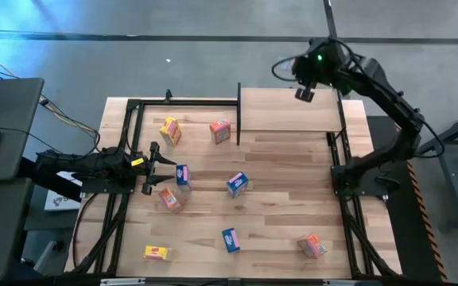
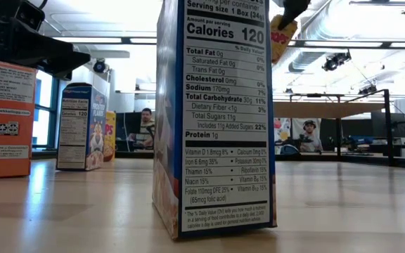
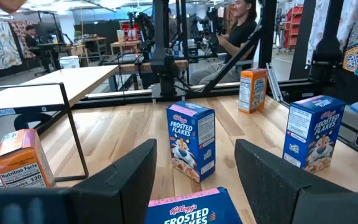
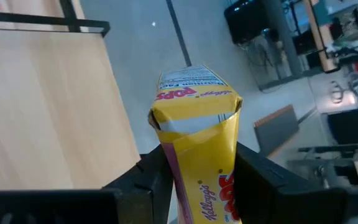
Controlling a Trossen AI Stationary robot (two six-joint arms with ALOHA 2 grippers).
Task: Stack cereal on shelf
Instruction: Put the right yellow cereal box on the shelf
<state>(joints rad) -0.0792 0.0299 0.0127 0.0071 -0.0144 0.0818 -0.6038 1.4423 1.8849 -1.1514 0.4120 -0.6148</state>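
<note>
My right gripper [image 1: 304, 91] is shut on a yellow cereal box [image 4: 197, 137], high over the far edge of the light wooden shelf [image 1: 289, 111]. The low view shows this box [image 2: 281, 35] near the top. My left gripper [image 1: 156, 167] is open at the table's left. Its fingers stop short of a blue Frosted Flakes box [image 3: 194, 211] without touching it; that box [image 1: 183, 176] stands on the tabletop. Several more boxes stand or lie on the table: orange [image 1: 220, 131], yellow-orange [image 1: 170, 131], blue [image 1: 238, 183], orange [image 1: 170, 199]. My right gripper pinches the yellow box between its two fingers [image 4: 157, 180], on two opposite sides [image 4: 179, 168] of its lower part. The box's folded top end [image 4: 194, 93] sticks out beyond the fingertips. The fingers point at a slant, down and out past the shelf's far edge. The box is lifted clear of shelf and table.
More boxes sit near the table's front: blue [image 1: 230, 239], orange [image 1: 312, 245], yellow [image 1: 157, 253]. One blue box [image 2: 216, 119] stands close before the low camera. Black metal uprights [image 1: 238, 115] edge the shelf, and black frame rails [image 1: 344, 199] run along the table's sides. People sit in the room beyond.
</note>
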